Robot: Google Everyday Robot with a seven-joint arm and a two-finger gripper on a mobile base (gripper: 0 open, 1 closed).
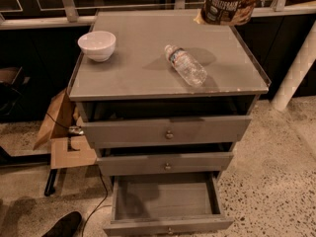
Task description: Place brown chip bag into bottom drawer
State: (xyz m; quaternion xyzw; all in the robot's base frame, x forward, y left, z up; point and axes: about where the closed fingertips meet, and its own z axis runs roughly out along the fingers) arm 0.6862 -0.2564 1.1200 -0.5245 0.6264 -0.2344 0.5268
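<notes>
The brown chip bag hangs upright in the air above the back right corner of the cabinet top; its upper part is cut off by the top edge of the view. My gripper is out of view, above that edge. The bottom drawer is pulled open at the foot of the cabinet and nothing lies in it. Its small knob sits on the front panel.
A clear water bottle lies on its side on the cabinet top, and a white bowl stands at the back left. The two upper drawers are slightly open. Cardboard and a cable lie left of the cabinet. A white post stands right.
</notes>
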